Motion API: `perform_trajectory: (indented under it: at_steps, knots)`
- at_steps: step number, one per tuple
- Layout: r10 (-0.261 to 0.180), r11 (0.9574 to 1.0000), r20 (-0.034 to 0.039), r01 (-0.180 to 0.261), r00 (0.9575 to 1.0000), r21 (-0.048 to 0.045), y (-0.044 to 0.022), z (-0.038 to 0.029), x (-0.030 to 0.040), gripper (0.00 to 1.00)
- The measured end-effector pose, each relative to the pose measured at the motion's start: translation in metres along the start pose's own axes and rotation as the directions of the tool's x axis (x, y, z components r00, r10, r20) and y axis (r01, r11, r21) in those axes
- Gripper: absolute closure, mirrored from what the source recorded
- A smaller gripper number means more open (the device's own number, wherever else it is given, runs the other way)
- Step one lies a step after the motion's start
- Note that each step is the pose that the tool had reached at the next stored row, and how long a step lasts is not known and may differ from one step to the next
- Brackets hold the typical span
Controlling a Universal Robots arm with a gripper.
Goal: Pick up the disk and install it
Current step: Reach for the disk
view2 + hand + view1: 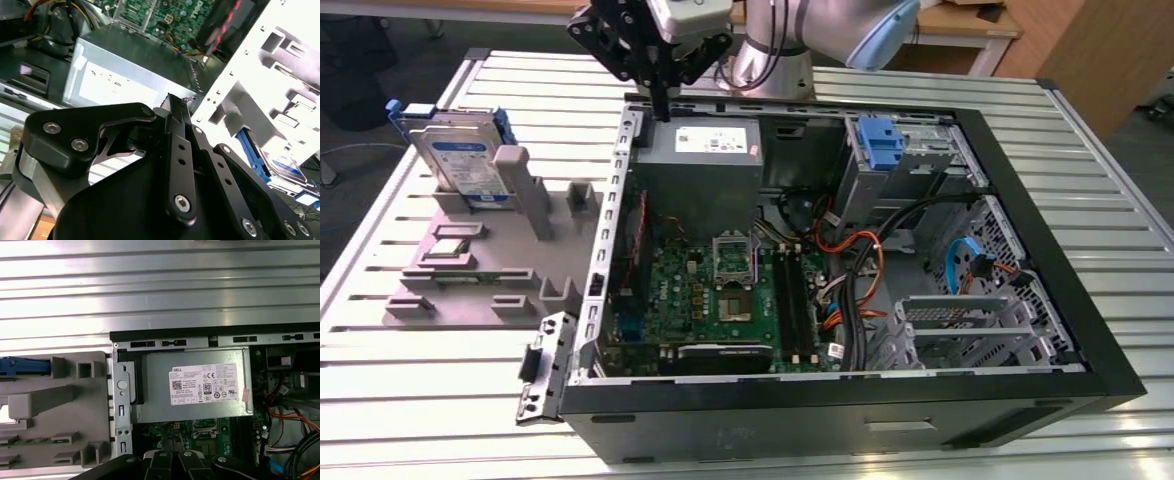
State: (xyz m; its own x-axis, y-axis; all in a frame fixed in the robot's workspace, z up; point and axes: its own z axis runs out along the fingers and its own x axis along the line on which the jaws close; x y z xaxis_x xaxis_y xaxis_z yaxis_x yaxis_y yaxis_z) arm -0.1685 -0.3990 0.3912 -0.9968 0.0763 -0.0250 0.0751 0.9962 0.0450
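One black two-fingered gripper [664,108] hangs over the corner of one open black computer tower case [1067,330]. Its fingers are pressed together with nothing between them, as both wrist views also show [172,102] [172,457]. The fingertips are above one large grey metal box with a white sticker [700,150], which is fitted in the case corner nearest the arm.

The case lies on its side on one slatted silver metal table [440,400]. It takes up the middle of the table and the side towards the exterior view's right.

One flat silver disk with a blue-and-white label and a blue plastic frame [460,160] stands upright on its edge in a slot of one grey plastic holder block [467,290]. The block rests on the table near its edge at the exterior view's left, just beside the case wall. The disk is well apart from the gripper.

Inside the case lie one green circuit board [707,290] and one bare blue plastic bracket [881,145], the bracket seated in a metal bay beside the grey box
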Motion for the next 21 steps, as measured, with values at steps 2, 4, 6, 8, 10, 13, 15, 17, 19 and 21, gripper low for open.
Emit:
perform_trajectory:
  at_steps: [2, 4, 6, 8, 10, 13, 15, 17, 19, 21]
  knots:
    - [0.0, 1.0, 0.0005, 0.0, 1.0, 0.0, -0.0005, 0.0, 0.0062, 0.89]
    - [0.0, 1.0, 0.0012, 0.0, 1.0, -0.0001, -0.001, 0.0001, 0.0125, 0.89]
    - [0.0, 1.0, 0.0019, 0.0, 1.0, -0.0002, -0.0015, 0.0002, 0.0193, 0.89]
    - [0.0, 1.0, 0.0026, 0.0, 1.0, -0.0002, -0.002, 0.0003, 0.0257, 0.89]
    - [0.0, 1.0, 0.0034, 0.0, 1.0, -0.0004, -0.0025, 0.0004, 0.032, 0.89]
    - [0.0, 1.0, 0.0041, 0.0, 1.0, -0.0004, -0.0029, 0.0005, 0.0371, 0.89]
    - [0.0, 1.0, 0.0041, 0.0, 1.0, -0.0003, -0.0029, 0.0005, 0.0372, 0.89]
    - [0.0, 1.0, 0.004, 0.0, 1.0, -0.0003, -0.0029, 0.0004, 0.0374, 0.89]
    - [0.0, 1.0, 0.0041, 0.0, 1.0, -0.0003, -0.0029, 0.0004, 0.0375, 0.89]
    - [0.0, 1.0, 0.0041, 0.0, 1.0, -0.0003, -0.0029, 0.0004, 0.0375, 0.89]
